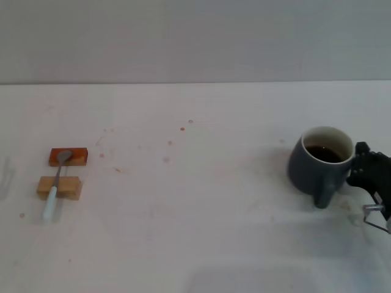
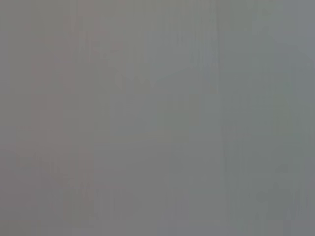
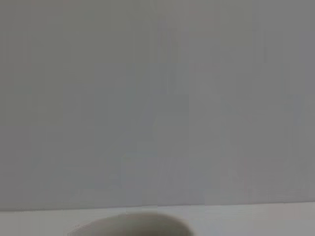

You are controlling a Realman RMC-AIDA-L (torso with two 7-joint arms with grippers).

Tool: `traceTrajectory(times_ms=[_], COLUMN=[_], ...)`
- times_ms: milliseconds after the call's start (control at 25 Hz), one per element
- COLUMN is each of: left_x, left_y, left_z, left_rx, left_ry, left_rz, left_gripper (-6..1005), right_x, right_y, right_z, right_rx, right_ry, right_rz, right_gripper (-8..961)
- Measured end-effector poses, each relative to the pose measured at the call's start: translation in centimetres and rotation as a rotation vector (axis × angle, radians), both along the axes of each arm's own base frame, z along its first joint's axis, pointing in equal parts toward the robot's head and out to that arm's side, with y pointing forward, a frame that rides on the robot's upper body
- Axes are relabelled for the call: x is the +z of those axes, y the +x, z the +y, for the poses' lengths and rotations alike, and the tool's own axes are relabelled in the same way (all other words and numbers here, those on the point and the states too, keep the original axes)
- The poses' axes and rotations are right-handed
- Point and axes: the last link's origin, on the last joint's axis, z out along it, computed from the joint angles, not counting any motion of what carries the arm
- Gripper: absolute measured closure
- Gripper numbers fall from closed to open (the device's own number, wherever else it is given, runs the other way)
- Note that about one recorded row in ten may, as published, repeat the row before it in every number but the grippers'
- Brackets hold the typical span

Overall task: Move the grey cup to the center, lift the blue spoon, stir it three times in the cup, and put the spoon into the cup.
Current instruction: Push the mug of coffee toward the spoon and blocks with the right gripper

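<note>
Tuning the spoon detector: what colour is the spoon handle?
Pale light blue; the blue spoon has a grey metal bowl. Shows best in the head view.

Table point(image 1: 201, 201): we see a white surface running across the whole head view; small reddish-brown specks dot it near the middle and left
Darker block point(image 1: 68, 157): we find a reddish-brown wooden block at far left; it lies flat
Paler block point(image 1: 59, 187): a tan wooden block just nearer us than the darker one; apart from it
Wall point(image 1: 195, 39): plain pale grey behind the table
</note>
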Motion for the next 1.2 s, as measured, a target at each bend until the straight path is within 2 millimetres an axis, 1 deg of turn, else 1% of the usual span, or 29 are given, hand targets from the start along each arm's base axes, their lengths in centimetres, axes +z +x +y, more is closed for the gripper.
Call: traceTrajectory(times_ms=[400,960,1200], left_x=[-0.1,0.0,0.0], left_y=[0.2,0.3,0.3], left_z=[0.4,0.5,0.5], left_rx=[-0.008,-0.011,-0.012], left_ry=[-0.004,-0.002,0.000], left_rz=[-0.002,-0.004,-0.004], left_gripper=[192,192,192], right_x=[-1.8,-4.0,-5.0], right_y=[-1.9,-5.4,-6.8], right_z=[0.5,1.2,1.6], right_rx=[0.055,0.160,0.179], right_ry=[-0.081,-0.177,-0.221], right_rz=[0.007,0.027,0.038], right_gripper=[954,954,954])
